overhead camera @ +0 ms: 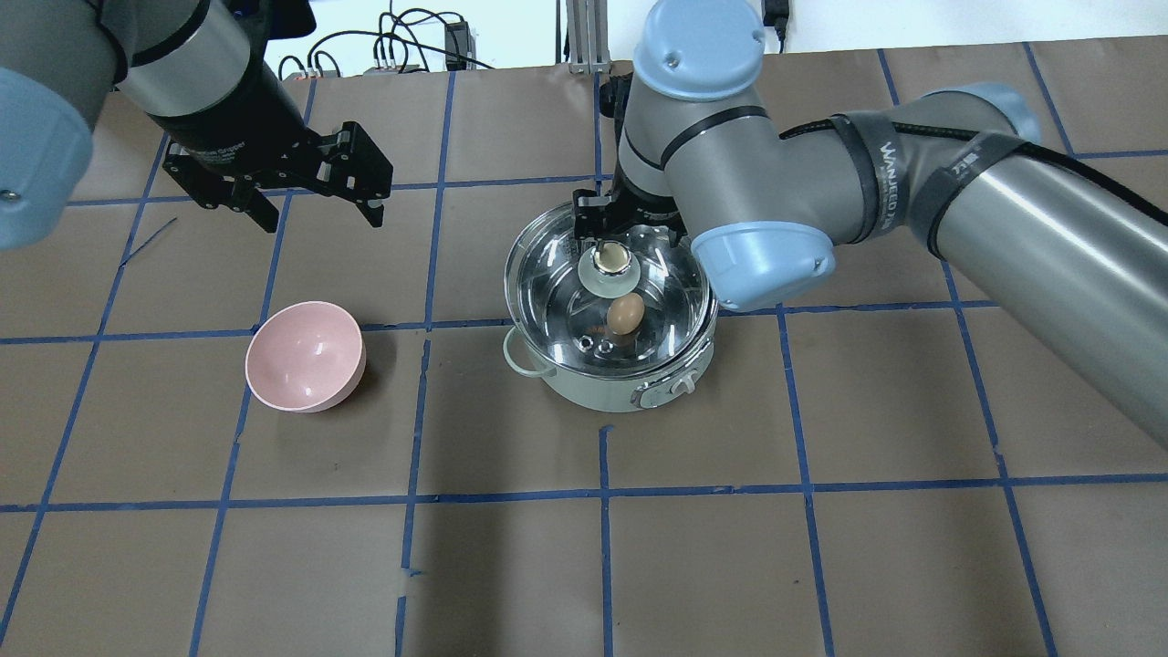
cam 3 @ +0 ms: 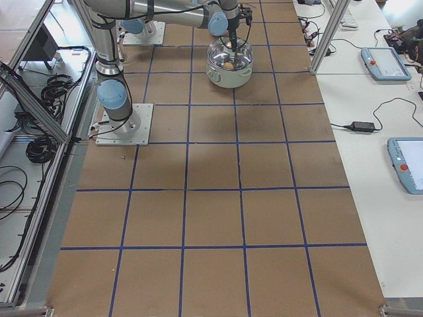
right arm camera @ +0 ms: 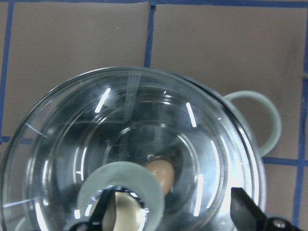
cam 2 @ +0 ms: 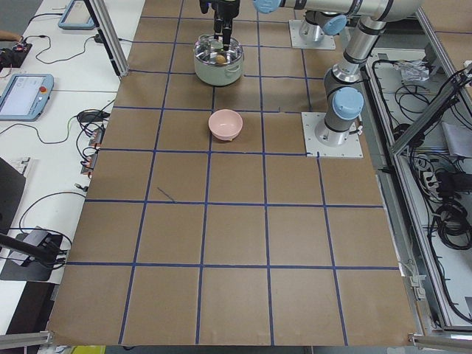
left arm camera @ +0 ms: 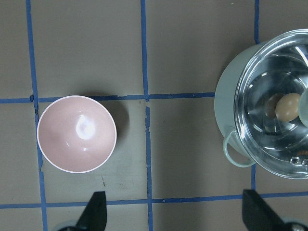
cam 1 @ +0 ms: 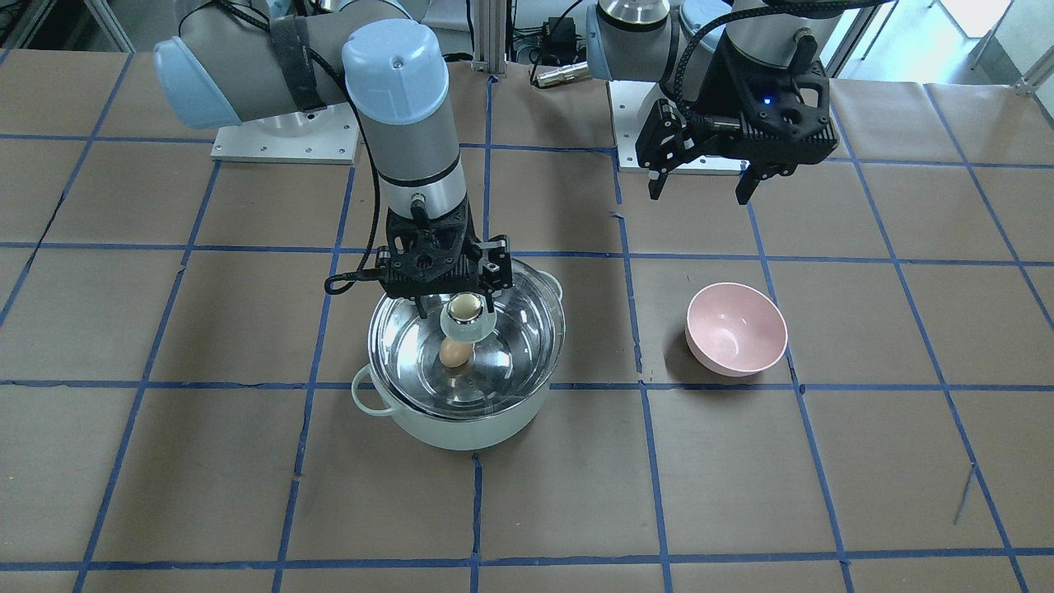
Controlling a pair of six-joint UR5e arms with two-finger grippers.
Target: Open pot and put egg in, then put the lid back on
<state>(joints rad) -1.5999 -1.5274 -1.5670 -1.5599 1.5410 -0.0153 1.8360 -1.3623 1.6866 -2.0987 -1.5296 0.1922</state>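
Overhead exterior: the pot (overhead camera: 593, 397) stood near the middle of the table (overhead camera: 821, 411). The lid (overhead camera: 547, 274) lay across its mouth. I could not tell whether the lid sat fully down on the rim. The egg (overhead camera: 625, 313) lay on the steel floor inside the pot, seen through the glass, at about 5 o'clock from the knob (overhead camera: 609, 265).

The pink bowl (overhead camera: 306, 356) sat upright at 9 o'clock from the pot, well apart from it. The left gripper (overhead camera: 319, 217) hung in the air at 12 o'clock from the bowl. Its jaws were wide apart and clear of both vessels. The left wrist view looked straight down between its two fingertips, with the bowl at 10 o'clock and the pot at 2 o'clock.

Right wrist view: the right gripper (right arm camera: 172, 216) was over the lid with its jaws spread, not clamped on anything. One of its fingers (right arm camera: 102, 211) overlapped the knob's gold top. The other stood out over bare glass at 3 o'clock from the knob, apart from it. I could not tell whether the near finger touched the knob.

Exterior front-facing: the pot's loop handles showed at 8 o'clock and 2 o'clock. The right arm stood over the pot's 12 o'clock edge.
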